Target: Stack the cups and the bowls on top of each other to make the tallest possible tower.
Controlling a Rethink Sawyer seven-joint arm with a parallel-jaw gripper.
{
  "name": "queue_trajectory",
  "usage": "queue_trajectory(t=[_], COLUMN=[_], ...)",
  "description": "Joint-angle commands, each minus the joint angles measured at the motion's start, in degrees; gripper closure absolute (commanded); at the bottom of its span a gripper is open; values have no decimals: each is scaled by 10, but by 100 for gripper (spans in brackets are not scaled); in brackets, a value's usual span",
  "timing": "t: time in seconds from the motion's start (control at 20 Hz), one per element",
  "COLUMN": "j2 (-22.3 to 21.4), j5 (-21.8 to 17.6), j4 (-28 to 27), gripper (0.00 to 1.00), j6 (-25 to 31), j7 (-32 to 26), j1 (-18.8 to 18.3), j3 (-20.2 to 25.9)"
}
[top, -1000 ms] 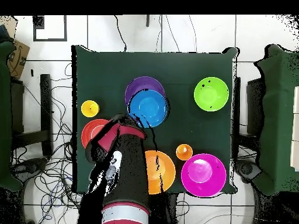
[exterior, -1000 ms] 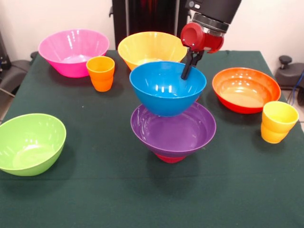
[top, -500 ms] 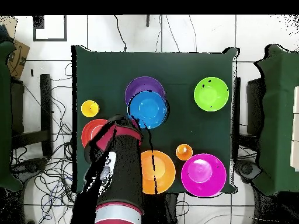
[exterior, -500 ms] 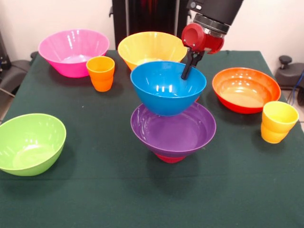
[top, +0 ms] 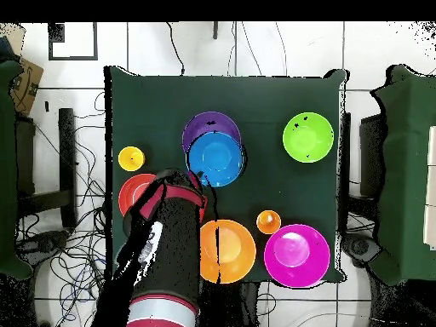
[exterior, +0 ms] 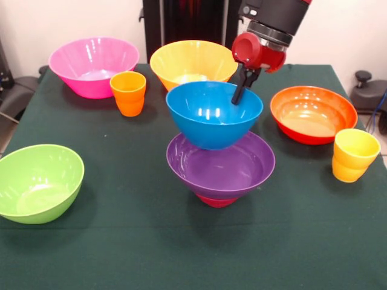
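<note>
Two-high tower (exterior: 217,145): blue bowl (exterior: 213,113) in the air above purple (exterior: 221,166), not yet nested; fingers (exterior: 240,92) at its rim, grip unclear.

Even, bright overhead lighting. Soft, short shadows lie on the green worktop (exterior: 121,241) beneath the purple bowl (exterior: 221,166) and beside the green bowl (exterior: 37,181). White glare streaks the glossy blue bowl (exterior: 213,113) and pink bowl (exterior: 94,63). The front view is sharp throughout; the overhead view is flatter, with little visible shadow.
</note>
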Motion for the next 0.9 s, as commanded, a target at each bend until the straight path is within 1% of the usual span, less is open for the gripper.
queue_trajectory(t=[0.05, 0.65, 0.9], j2=[17, 18, 20], j5=[20, 30, 32], j4=[-46, -45, -48], gripper=[100, 100, 100], j6=[-56, -69, -43], j7=[106, 90, 60], j1=[12, 19, 4], j3=[15, 9, 26])
